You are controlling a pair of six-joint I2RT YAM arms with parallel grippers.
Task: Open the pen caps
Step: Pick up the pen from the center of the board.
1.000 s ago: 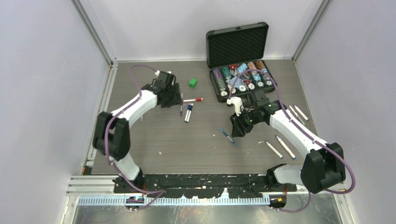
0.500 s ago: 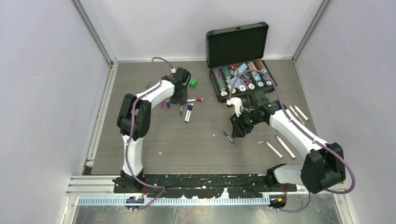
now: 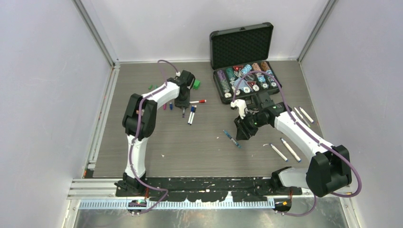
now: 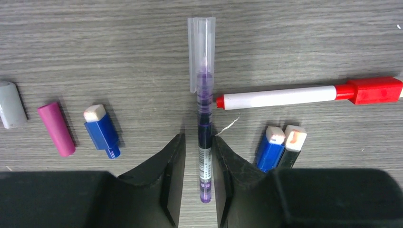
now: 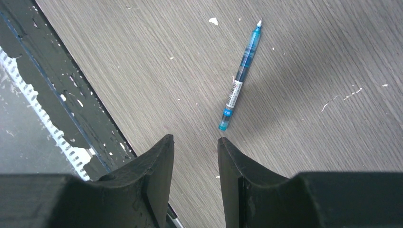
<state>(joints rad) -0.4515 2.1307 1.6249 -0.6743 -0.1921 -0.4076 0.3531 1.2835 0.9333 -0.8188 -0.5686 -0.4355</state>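
Note:
A purple pen (image 4: 205, 128) with a clear cap (image 4: 201, 47) lies on the table. My left gripper (image 4: 197, 137) straddles its barrel, jaws narrow, with a sliver of gap on the left side. A red-capped marker (image 4: 285, 96) lies crosswise to the right. Loose grey (image 4: 10, 104), pink (image 4: 56, 128) and blue (image 4: 101, 132) caps lie to the left. Blue (image 4: 270, 147) and black (image 4: 292, 142) pens sit beside my right finger. My right gripper (image 5: 195, 140) hangs open and empty just short of an uncapped teal pen (image 5: 241, 76). From above, the left gripper (image 3: 183, 102) is far from the right gripper (image 3: 242, 129).
An open black case of poker chips (image 3: 244, 80) stands at the back right. A small green cube (image 3: 196, 84) lies behind my left gripper. Several uncapped pens (image 3: 285, 149) lie on the right side, and tiny green caps (image 3: 152, 87) at the back left.
My left arm swung right and settled over the purple pen while its jaws narrowed around the barrel. The right arm has not moved.

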